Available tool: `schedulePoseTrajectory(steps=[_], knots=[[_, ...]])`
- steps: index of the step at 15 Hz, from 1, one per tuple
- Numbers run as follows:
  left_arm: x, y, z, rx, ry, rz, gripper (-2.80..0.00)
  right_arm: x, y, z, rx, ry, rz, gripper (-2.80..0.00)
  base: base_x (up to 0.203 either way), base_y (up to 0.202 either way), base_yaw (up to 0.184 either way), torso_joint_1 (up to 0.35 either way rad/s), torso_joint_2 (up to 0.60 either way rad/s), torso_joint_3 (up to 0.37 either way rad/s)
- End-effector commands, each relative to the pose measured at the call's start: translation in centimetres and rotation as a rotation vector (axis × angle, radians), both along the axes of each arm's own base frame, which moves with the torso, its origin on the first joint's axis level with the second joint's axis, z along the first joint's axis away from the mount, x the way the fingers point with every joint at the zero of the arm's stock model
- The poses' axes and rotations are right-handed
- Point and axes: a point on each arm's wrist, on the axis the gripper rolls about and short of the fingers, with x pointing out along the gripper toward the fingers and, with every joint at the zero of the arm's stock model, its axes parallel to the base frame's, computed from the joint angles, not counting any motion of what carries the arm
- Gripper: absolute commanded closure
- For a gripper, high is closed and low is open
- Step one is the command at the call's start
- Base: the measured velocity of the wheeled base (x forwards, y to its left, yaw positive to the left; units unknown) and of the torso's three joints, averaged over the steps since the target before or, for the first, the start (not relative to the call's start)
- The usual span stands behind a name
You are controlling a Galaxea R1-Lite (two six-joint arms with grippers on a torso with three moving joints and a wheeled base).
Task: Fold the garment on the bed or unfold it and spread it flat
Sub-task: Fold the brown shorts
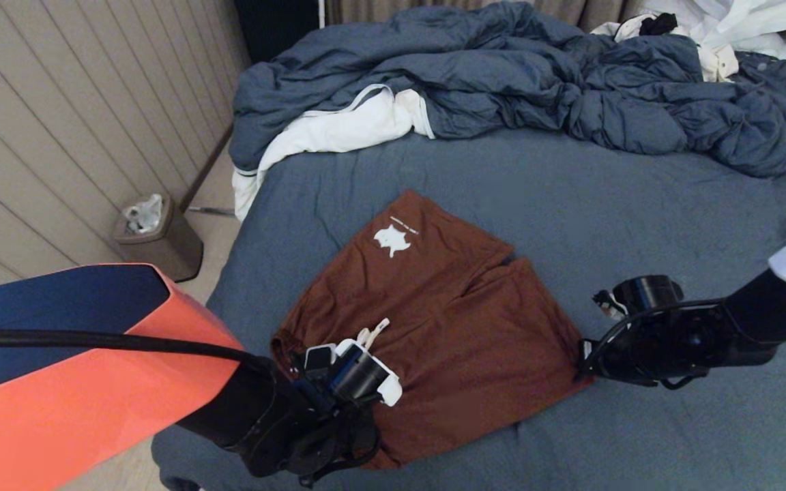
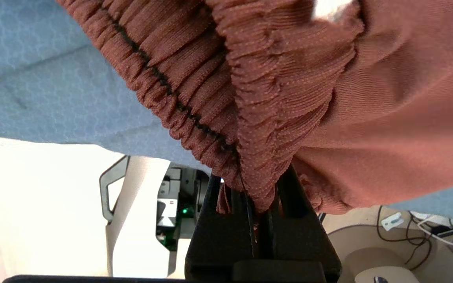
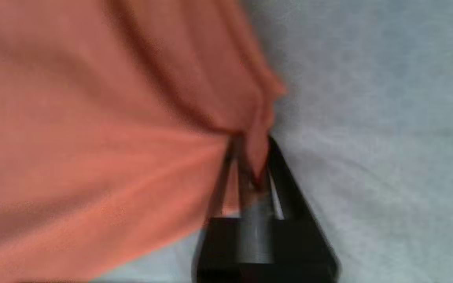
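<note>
The rust-brown shorts lie spread on the dark blue-grey bed, legs pointing away, white logo on the left leg. White drawstring ends show at the near waistband. My left gripper is at the shorts' near left corner, shut on the gathered waistband, which bunches between the black fingers. My right gripper is at the shorts' right edge, shut on a pinch of the fabric. Cloth pulls taut from both grips.
A rumpled blue duvet covers the far part of the bed, with white clothes at its left end and more white clothes at the far right. A bin stands on the floor left of the bed.
</note>
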Motion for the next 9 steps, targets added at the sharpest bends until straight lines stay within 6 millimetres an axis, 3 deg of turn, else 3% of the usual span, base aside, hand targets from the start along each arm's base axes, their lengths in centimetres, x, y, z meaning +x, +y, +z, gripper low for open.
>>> schedulePoseTrajectory(steps=[1, 6, 9], knots=[[-0.4, 0.5, 1.3, -0.016, -0.018, 0.000, 0.00, -0.1, -0.1, 0.6, 0.001, -0.017, -0.005, 0.00, 0.000, 0.000, 0.000, 0.000, 0.00, 0.000], [-4.0, 2.3, 4.4, -0.059, -0.051, -0.048, 0.00, -2.0, -0.1, 3.6, 0.002, -0.083, -0.005, 0.00, 0.000, 0.000, 0.000, 0.000, 0.00, 0.000], [-8.1, 2.9, 5.1, -0.057, -0.037, -0.158, 0.00, -5.2, 0.2, 4.9, 0.004, -0.091, 0.010, 0.00, 0.000, 0.000, 0.000, 0.000, 0.00, 0.000]])
